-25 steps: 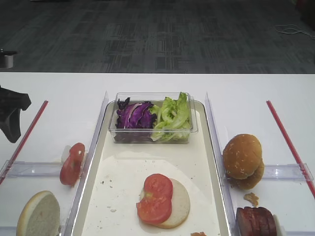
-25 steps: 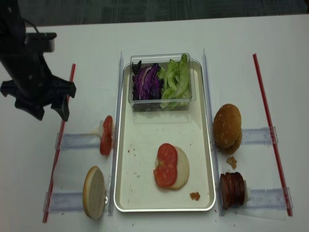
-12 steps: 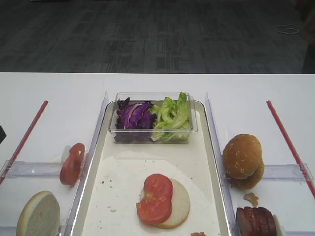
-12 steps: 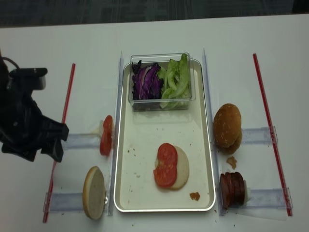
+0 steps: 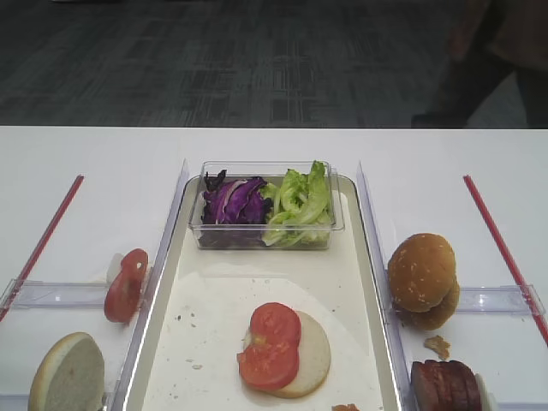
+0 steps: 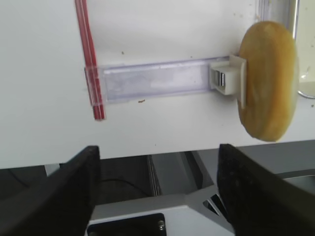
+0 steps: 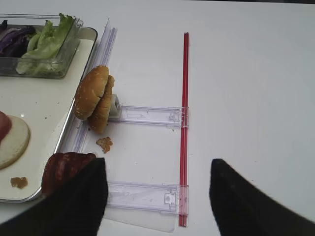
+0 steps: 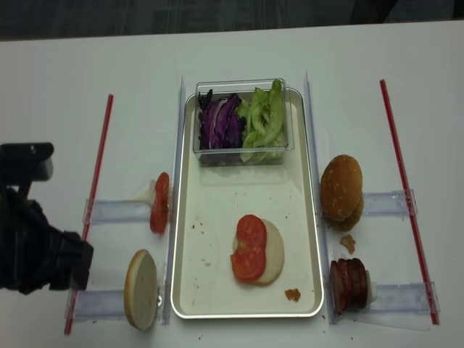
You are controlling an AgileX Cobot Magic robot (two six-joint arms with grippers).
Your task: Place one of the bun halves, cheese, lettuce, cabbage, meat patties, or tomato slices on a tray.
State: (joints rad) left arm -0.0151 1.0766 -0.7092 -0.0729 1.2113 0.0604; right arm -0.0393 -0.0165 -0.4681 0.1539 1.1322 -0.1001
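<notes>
A bun half [image 8: 270,251] topped with tomato slices [image 8: 250,247] already lay on the tray [image 8: 217,210]. Both pincers, left [image 6: 155,172] and right [image 7: 157,191], stood released, grasping nothing; patties [image 8: 349,284] waited on the worktop [image 8: 58,87].

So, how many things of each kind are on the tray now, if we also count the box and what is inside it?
Bun half: 1
Tomato slices: 2
Clear plastic box: 1
Purple cabbage heap: 1
Lettuce bunch: 1
Total: 6 on the tray, crumbs not counted.
</notes>
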